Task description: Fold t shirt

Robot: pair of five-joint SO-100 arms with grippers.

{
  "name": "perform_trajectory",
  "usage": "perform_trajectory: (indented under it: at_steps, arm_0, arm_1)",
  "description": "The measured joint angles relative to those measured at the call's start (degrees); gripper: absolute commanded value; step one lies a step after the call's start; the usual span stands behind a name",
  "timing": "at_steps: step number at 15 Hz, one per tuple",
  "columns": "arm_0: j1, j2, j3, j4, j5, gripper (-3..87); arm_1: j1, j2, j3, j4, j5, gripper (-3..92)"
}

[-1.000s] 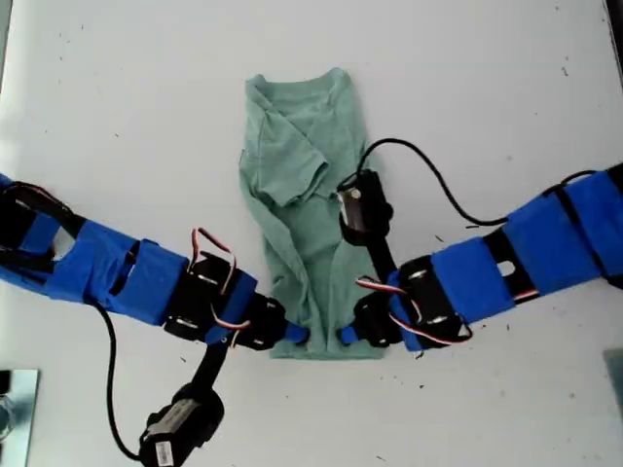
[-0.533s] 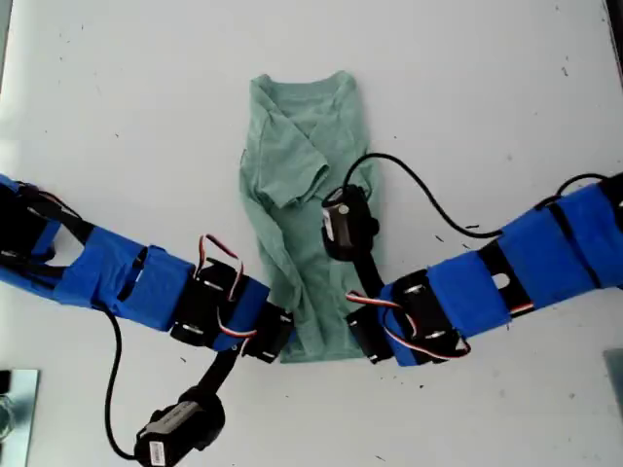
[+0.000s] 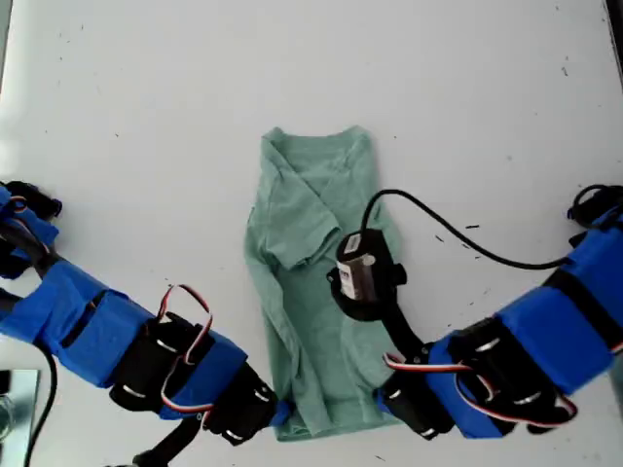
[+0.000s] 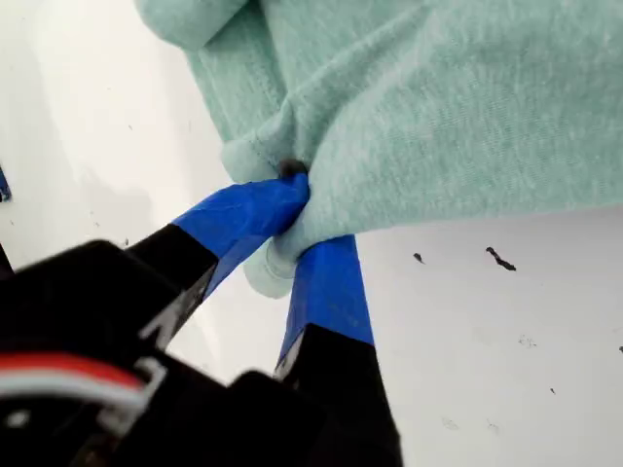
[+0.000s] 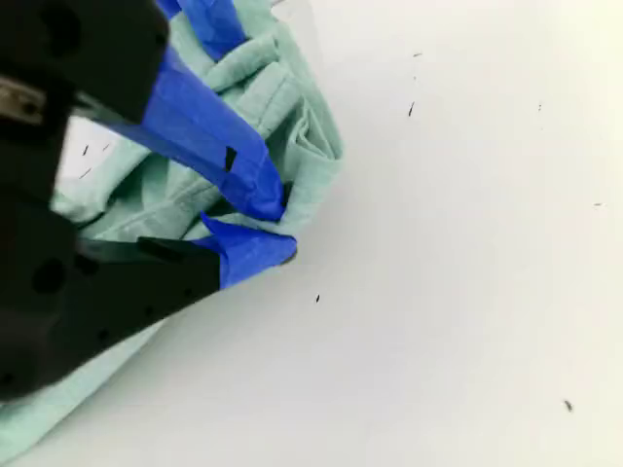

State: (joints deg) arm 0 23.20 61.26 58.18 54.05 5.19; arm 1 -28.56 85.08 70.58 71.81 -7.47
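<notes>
The shirt [image 3: 316, 282] lies lengthwise mid-bench [image 3: 117, 97], sleeves folded in; we judge it light, limp and prone to bunching, best held at hem corners. Our first claw [image 4: 297, 229] and second claw [image 5: 273, 229] each pinch one hem corner.

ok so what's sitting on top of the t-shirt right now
A black wrist camera with its cable hangs over the green t-shirt; whether it touches the cloth is unclear. One folded-in sleeve lies on the body. The right arm covers the right hem corner.
</notes>
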Motion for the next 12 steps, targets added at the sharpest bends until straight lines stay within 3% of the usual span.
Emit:
perform_trajectory:
  at_steps: [4,7,9,12]
  arm_0:
    - [0.1,5.1,0.1,0.3,0.0,-0.2]
    - [-4.2,10.4,2.8,6.2,1.4,-0.2]
    - [-12.0,11.0,4.1,8.9,4.7,-0.2]
    - [-21.3,11.2,5.5,9.2,9.1,-0.2]
  arm_1:
    - [3.1,4.7,0.0,0.7,-2.5,-0.4]
    - [12.9,12.8,6.9,1.3,-8.4,-0.4]
    - [22.8,20.9,18.4,-2.4,-13.4,-0.4]
    - [31.4,37.3,40.3,-15.7,-15.1,-0.4]
